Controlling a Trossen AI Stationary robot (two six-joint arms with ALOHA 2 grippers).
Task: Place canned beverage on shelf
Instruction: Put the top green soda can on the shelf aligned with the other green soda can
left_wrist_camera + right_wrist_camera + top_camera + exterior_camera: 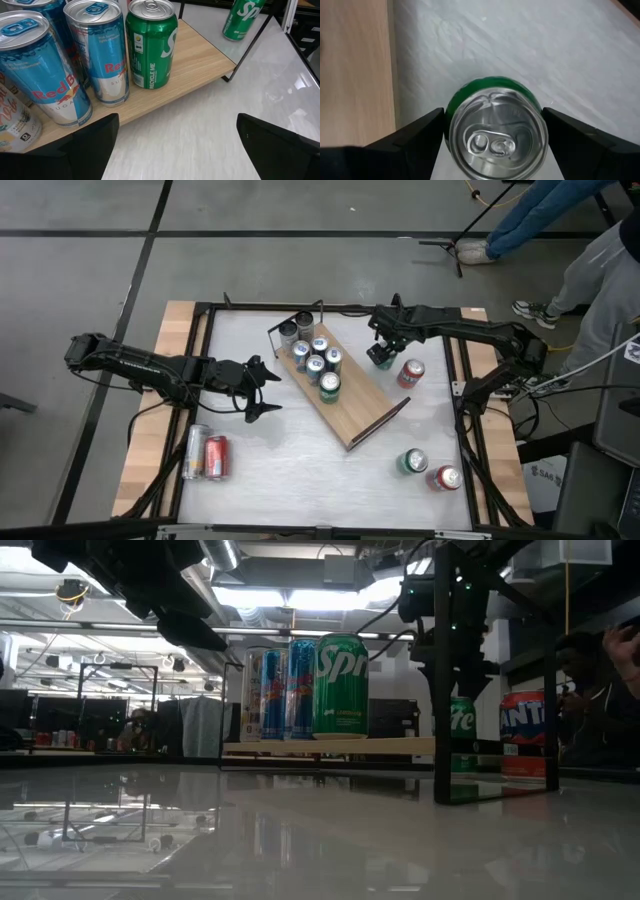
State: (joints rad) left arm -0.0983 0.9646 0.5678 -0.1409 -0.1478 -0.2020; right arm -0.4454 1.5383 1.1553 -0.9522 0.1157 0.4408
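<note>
Where the high view hides it, the right wrist view shows a green can (495, 127) standing upright beside the shelf (345, 395), apparently gripped by the right gripper (381, 355); the left gripper (262, 388) hangs spread wide, empty.

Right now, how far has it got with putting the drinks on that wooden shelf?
Done: several cans stand at one end of the shelf. In hand: the right end effector is at an upright green can on the table beside the shelf; the left end effector hangs open, empty. Left: that can plus five more cans on the table.
</note>
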